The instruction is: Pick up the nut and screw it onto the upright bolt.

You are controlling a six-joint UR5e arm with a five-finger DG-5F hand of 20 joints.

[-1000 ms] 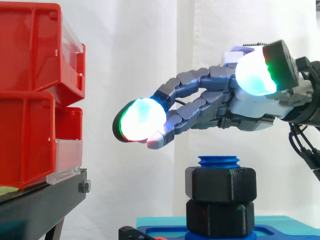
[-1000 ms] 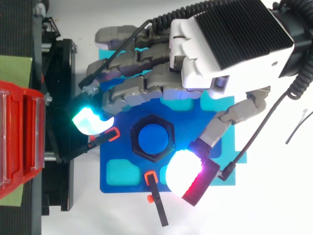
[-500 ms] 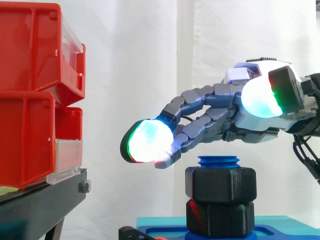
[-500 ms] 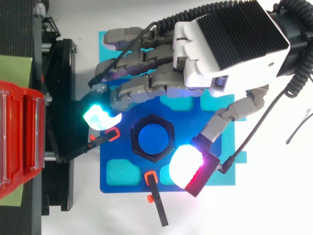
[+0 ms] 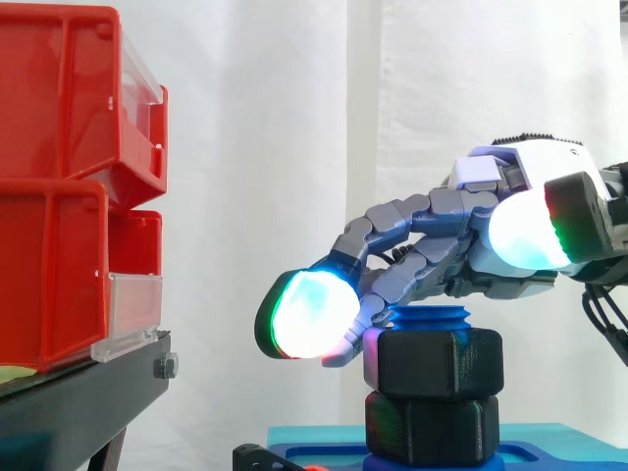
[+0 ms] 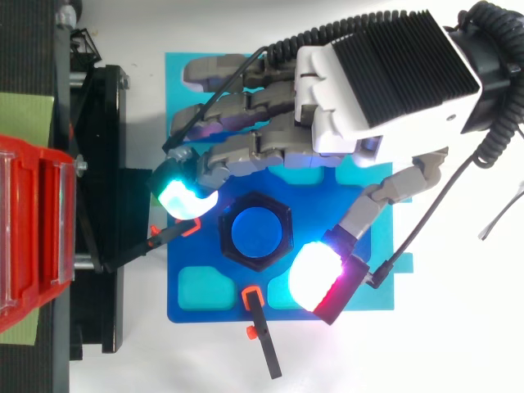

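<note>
A blue upright bolt (image 5: 428, 317) stands on a blue base plate (image 6: 205, 307). Two black hex nuts sit stacked on it; the upper nut (image 5: 433, 363) leaves the bolt's top thread bare. From above, the nut (image 6: 256, 198) rings the bolt's blue end (image 6: 256, 233). My hand (image 5: 510, 270) hovers just over the bolt with its fingers spread and relaxed, open and holding nothing. One glowing fingertip (image 5: 312, 314) hangs beside the upper nut's left face. The thumb's glowing pad (image 6: 315, 274) lies at the nut's lower right in the top view, and the hand's back (image 6: 385, 82) is above it.
Red bins (image 5: 59, 186) stand stacked on a black stand (image 5: 88, 392) at the left. Two black clamps with orange tips (image 6: 262, 344) hold the base plate, which lies on a teal mat (image 6: 173, 70). A thin cable (image 6: 495, 217) lies on the white table at the right.
My hand has come down and drawn back toward the bolt. The glowing fingertip dropped from well above the nut to beside its upper left edge. The nuts and bolt have not moved.
</note>
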